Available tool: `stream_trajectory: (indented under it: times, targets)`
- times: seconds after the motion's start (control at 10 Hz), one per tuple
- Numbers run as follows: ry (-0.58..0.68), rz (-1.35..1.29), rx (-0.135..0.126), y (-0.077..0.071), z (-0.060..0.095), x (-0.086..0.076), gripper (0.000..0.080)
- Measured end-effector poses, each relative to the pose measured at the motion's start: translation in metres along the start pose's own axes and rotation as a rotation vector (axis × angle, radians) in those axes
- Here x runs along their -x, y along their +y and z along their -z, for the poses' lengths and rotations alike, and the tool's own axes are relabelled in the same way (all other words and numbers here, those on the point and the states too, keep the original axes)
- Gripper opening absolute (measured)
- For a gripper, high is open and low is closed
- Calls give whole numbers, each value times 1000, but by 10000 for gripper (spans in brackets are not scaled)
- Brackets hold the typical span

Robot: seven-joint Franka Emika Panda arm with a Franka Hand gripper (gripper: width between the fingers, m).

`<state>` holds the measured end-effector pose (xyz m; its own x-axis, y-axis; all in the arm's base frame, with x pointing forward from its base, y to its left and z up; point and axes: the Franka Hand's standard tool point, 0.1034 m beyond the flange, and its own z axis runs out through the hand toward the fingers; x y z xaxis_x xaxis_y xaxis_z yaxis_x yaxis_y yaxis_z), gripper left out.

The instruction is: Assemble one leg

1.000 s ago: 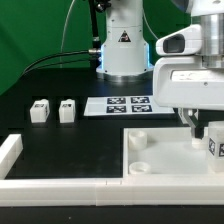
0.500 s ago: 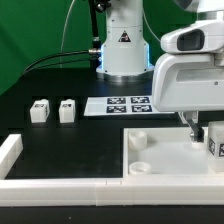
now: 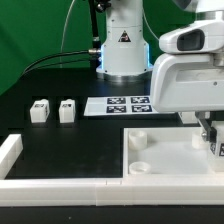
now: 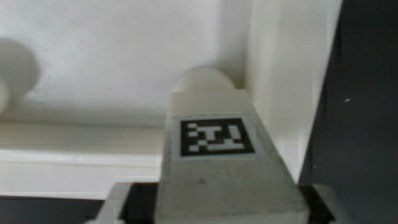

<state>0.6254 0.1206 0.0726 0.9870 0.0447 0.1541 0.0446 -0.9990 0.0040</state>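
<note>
In the wrist view the leg (image 4: 217, 135) fills the foreground: a white plastic rectangular post, narrowing toward a blunt rounded far end, with a black-and-white square tag on the face turned to the camera. The gripper (image 4: 214, 205) is closing on its near end, a finger on each side. Beyond it lies the white panel (image 4: 107, 70), its raised rim and a round boss visible past the post's tip.

In the exterior view the white rail (image 3: 60, 184) runs along the front edge of the table. Behind it sits the panel (image 3: 165, 160), and the gripper (image 3: 213, 133) hangs over the panel's corner at the exterior view's right, the leg (image 3: 218, 146) partly hidden there. Farther back two loose legs (image 3: 53, 110) stand side by side, near the marker board (image 3: 122, 105), with the robot base (image 3: 124, 45) behind.
</note>
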Motion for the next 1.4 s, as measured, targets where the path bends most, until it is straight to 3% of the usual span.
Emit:
stream_trajectory:
  times: [0.4, 1.4]
  targets:
    - [3, -104, -1, 1, 0, 0, 292]
    - [-36, -1274, -16, 7, -1, 5, 294]
